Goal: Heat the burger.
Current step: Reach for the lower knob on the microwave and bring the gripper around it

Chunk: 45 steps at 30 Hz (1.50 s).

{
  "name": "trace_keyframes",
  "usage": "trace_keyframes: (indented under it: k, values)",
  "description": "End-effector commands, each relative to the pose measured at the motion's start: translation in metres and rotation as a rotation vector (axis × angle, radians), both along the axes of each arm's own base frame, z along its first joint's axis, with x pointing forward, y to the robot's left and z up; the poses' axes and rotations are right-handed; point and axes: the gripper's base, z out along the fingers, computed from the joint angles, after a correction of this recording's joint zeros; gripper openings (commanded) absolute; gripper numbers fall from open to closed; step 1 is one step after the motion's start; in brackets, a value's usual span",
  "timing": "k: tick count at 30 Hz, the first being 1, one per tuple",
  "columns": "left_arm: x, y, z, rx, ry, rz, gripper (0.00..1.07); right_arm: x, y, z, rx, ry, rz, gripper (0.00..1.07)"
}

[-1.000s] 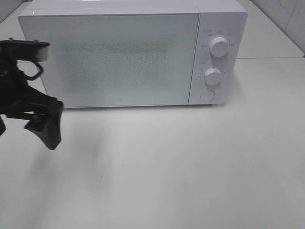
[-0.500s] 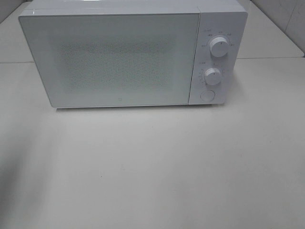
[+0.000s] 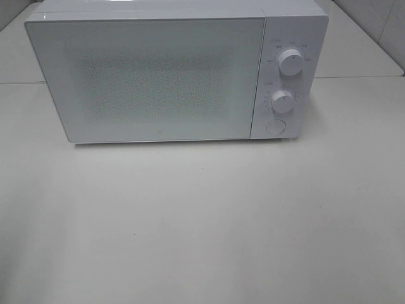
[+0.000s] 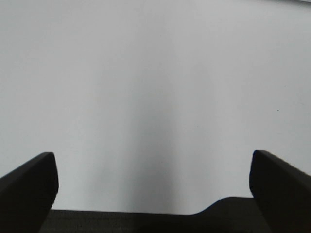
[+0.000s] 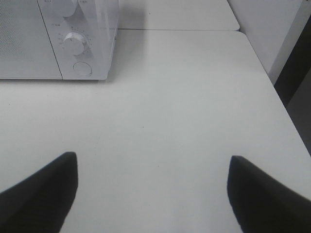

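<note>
Front of microwave (image 3: 158, 76): surface (image 3: 202, 221) bare, off-white, matte, a few faint specks. No burger in any view. Microwave door (image 3: 152, 79) shut, and its speckled window is too opaque to tell if burger sits inside.

Arms: left claw (image 4: 151, 162) released, jaws wide, nothing betw. them, over plain surface; only a sliver of microwave in its view. The right claw (image 5: 151, 160) is likewise released & empty, out front of microwave toward its panel side, well apart from it.

Step, my guess: either burger is loaded & heat needs setting, or it's not yet fetched; can't settle which. If loaded, next move prob. calls for right claw at panel: upper knob (image 3: 290, 62), lower knob (image 3: 283, 101), round button (image 3: 274, 126) under them. Small targets, so narrower jaws & a square approach.

Room: second surface (image 3: 354, 57) abuts behind microwave, seam visible. Tiled wall (image 3: 389, 25) beyond panel side; dark gap (image 5: 297, 82) past surface edge.
</note>
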Motion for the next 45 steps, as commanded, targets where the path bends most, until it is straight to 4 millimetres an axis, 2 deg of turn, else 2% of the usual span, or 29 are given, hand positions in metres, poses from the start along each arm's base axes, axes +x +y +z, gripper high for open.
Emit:
trace_keyframes:
  k: [1, 6, 10, 21, 31, 45]
  values:
    - [-0.013, 0.000, 0.005, 0.021, -0.110, 0.010, 1.00, -0.004, 0.000, 0.000, -0.014, -0.044, 0.003, 0.76]
    - [-0.027, -0.002, 0.010, 0.027, -0.182, 0.008, 1.00, -0.004, 0.000, 0.000, -0.014, -0.044, 0.003, 0.76]
    - [-0.040, -0.004, 0.000, 0.028, -0.139, -0.010, 1.00, -0.004, 0.000, 0.000, -0.014, -0.044, 0.003, 0.76]
    - [-0.056, -0.004, 0.003, 0.065, -0.240, 0.001, 1.00, -0.004, 0.000, 0.000, -0.014, -0.044, 0.003, 0.76]
    - [-0.091, -0.008, 0.005, 0.090, -0.461, 0.005, 1.00, -0.004, 0.000, 0.000, -0.014, -0.044, 0.003, 0.76]
    - [-0.093, -0.008, 0.004, 0.091, -0.471, 0.004, 1.00, -0.004, 0.000, 0.000, -0.013, -0.041, 0.003, 0.76]
